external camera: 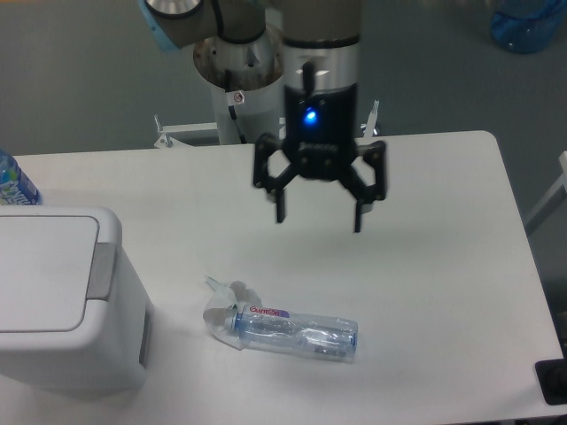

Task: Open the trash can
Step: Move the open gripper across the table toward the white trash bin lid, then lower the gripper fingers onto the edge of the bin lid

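The trash can is a large white boxy bin at the left edge of the table. Its flat lid is down, and a grey push strip runs along the lid's right side. My gripper hangs open and empty above the middle of the table. It is well to the right of the can and higher than its lid. Its two black fingers point down at a slant.
A clear plastic bottle lies on its side on the white table below the gripper. Part of another bottle shows at the far left behind the can. The arm's base stands at the table's back edge.
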